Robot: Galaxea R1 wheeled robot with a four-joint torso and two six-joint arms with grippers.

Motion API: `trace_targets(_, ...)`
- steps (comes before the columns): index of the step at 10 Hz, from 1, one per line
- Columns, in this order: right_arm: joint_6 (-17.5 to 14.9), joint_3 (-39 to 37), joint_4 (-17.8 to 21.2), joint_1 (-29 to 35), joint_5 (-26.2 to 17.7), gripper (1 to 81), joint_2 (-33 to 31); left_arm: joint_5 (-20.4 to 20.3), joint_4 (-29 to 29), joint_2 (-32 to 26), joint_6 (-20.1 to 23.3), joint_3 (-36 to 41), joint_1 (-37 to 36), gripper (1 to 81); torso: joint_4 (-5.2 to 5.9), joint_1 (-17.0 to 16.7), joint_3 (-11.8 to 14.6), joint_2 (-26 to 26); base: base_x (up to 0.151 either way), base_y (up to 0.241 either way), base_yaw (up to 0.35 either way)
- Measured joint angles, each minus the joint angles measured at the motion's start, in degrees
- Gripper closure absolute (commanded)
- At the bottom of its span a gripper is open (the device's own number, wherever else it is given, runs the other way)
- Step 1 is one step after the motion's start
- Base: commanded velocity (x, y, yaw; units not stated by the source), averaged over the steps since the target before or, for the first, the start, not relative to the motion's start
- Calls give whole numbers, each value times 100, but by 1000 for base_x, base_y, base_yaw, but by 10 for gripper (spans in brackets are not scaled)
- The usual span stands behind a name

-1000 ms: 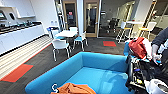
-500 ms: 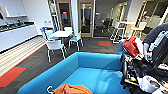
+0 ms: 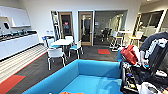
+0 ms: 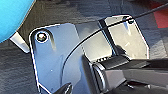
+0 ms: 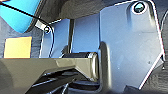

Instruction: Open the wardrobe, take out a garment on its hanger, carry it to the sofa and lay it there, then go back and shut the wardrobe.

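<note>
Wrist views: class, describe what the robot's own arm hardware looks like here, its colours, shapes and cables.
Each wrist view shows a wide dark glossy plate with rounded corners and round fittings, a thin black cable across it, and a jointed grey-black bar beside it.

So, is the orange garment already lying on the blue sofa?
On the sofa, it seems: an orange garment lies on the seat at the head view's lower edge. Spread or folded, cannot tell.

Wrist mount: glossy dark metal plate point(image 4: 60, 57) with rounded corners, silver round fitting point(image 4: 41, 36) at corner. Thin black cable point(image 4: 75, 47) crosses it. Grey-black jointed bar point(image 5: 47, 66) alongside.
</note>
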Motion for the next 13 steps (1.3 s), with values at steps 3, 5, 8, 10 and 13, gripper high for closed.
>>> trace_targets(3,-13,-15,-5,-67,-11,10,0,2,0,-7,2,1,30,10,0,0,94,-7,0,0,0)
trace_targets(5,-16,-37,-5,-66,-20,10,5,5,0,-5,2,1,33,10,0,0,83,-7,0,0,0)
trace_targets(8,-16,-41,-5,-67,-20,10,17,7,0,6,39,6,33,10,0,0,83,-7,-22,0,0)
trace_targets(10,-16,-41,-5,-46,-16,10,17,-2,0,9,39,6,0,10,0,10,83,-2,-66,0,0)
trace_targets(13,-16,-44,-10,-144,-22,10,17,-9,0,11,41,6,88,10,0,2,76,-9,-66,0,0)
